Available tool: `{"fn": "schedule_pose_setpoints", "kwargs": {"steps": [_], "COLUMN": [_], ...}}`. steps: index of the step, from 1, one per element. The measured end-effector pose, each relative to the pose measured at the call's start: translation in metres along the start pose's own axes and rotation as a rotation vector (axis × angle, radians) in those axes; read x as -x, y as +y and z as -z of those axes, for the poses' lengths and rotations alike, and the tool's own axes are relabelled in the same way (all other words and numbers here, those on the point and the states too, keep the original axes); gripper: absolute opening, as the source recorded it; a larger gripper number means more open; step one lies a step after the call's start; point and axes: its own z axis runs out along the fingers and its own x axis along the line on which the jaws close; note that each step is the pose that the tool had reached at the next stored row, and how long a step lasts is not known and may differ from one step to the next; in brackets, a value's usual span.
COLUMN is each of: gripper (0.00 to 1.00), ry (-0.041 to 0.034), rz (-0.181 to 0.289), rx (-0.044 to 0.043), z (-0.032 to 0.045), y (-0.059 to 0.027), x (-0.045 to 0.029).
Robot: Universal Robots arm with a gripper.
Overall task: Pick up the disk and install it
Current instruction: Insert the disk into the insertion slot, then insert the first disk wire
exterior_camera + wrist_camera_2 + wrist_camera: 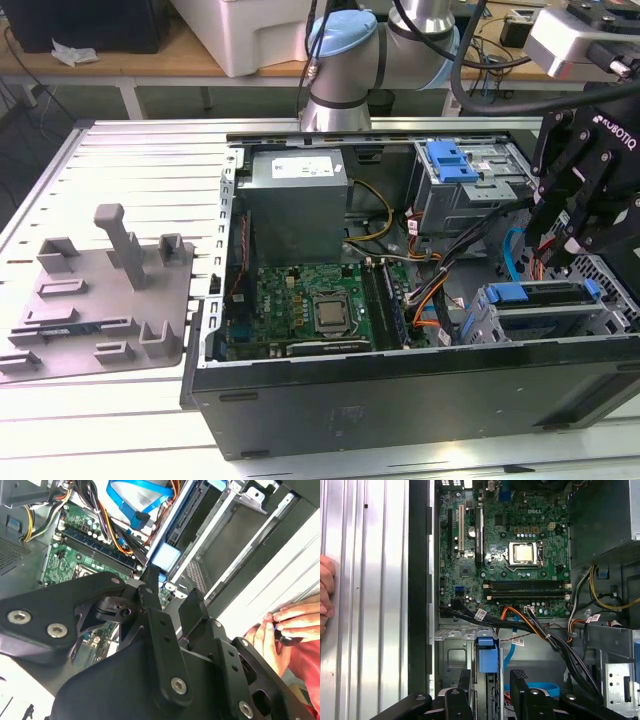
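**Disk (535,293) in drive cage, gripper (580,240) spread above it**

Disk sits edge-on in its blue carrier, slotted into the drive cage (497,322) at the exterior view's right of the open computer case (400,400), next to the motherboard (310,300). In both wrist views the carrier's blue end lies between the two black fingers (465,680). They stand apart, one on each side, grasping nothing; can't tell if they touch it. Orange and blue cables (530,625) run just beside the cage. A second blue caddy (450,160) sits in the far bay, well apart. Grey fixture (100,290) is on the slatted table (130,150) at the exterior view's left. A person's hand (325,590) is over the table beside the case.
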Motion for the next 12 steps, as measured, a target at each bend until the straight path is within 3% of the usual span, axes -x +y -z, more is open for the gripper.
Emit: {"fn": "schedule_pose_setpoints", "kwargs": {"steps": [10,12], "gripper": [0.44,0.44], "ry": [-0.0002,0.0000], "rz": [0.000,0.000], "rx": [-0.0002,-0.0047], "z": [-0.0005,-0.0006], "y": [0.0002,0.0010], "x": [0.0000,0.0001]}}
